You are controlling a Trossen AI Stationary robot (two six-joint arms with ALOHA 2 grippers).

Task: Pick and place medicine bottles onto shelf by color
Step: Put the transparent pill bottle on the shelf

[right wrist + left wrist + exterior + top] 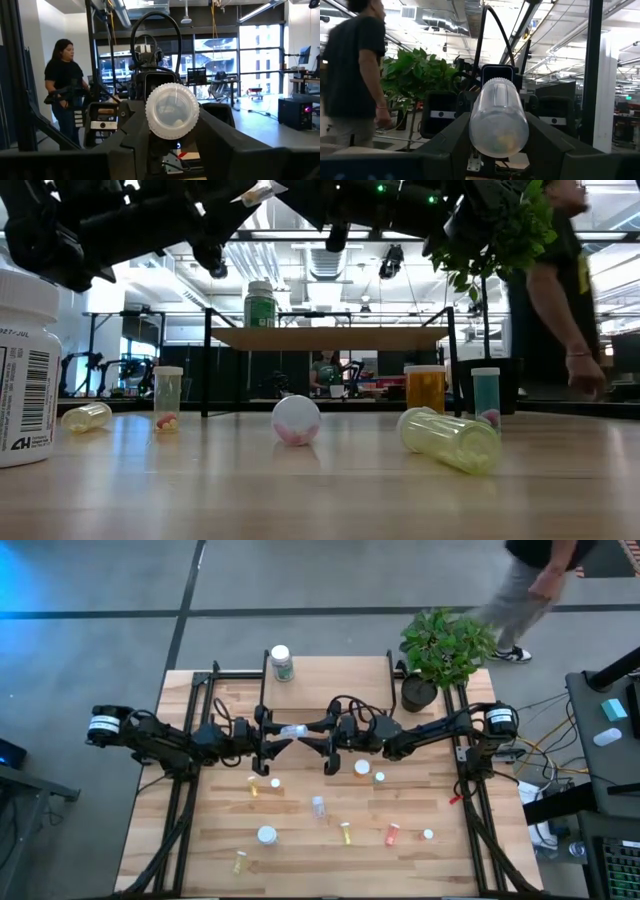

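Note:
A clear bottle with a white cap [293, 730] lies level in the air over the table's middle, above the shelf's near edge. My left gripper [278, 731] is shut on it from the left and my right gripper [312, 731] from the right. The bottle's base faces the left wrist view [499, 125] and its cap faces the right wrist view [172, 111]. The shelf [335, 680] stands at the far middle with a green white-capped bottle [281, 662] upright on its far left corner. Several bottles are on the table, some lying like the yellow one [392, 834], some upright like the white one [267, 835]. My left gripper pinches the bottle's base end [475, 131] between its two fingers, which come level from the table's left and lie along the bottle. The bottle is level and clear of shelf and table. My right gripper pinches the bottle's white cap [150, 122] between its two fingers, which come level from the table's right and lie along the bottle. The cap end points back at the wrist.
A potted plant [440, 650] stands at the table's far right corner beside the shelf. A person [530, 580] walks past beyond the far edge. In the low view a large white bottle [25, 370] stands close at the near left and a yellow one [450, 440] lies at the right.

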